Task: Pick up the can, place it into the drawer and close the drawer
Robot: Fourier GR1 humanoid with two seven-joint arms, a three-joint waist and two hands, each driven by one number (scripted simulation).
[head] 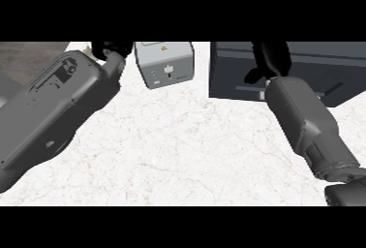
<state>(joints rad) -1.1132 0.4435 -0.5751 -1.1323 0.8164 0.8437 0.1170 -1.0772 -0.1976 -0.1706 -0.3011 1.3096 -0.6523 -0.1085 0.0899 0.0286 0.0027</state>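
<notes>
The right hand point(266, 62) reaches to one o'clock over the dark drawer point(314, 72), fingers unclear and the can unseen, so it should press squarely on the front, while the left hand point(107, 50), also unclear, waits at eleven.

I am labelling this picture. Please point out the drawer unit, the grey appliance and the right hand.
drawer unit point(236, 72): head view, dark front face.
grey appliance point(166, 65): head view, its light front panel.
right hand point(268, 57): head view, black palm.

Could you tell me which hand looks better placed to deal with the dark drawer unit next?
Probably the right hand: it already lies over the drawer unit, while the left hand is beside the grey appliance.
</notes>
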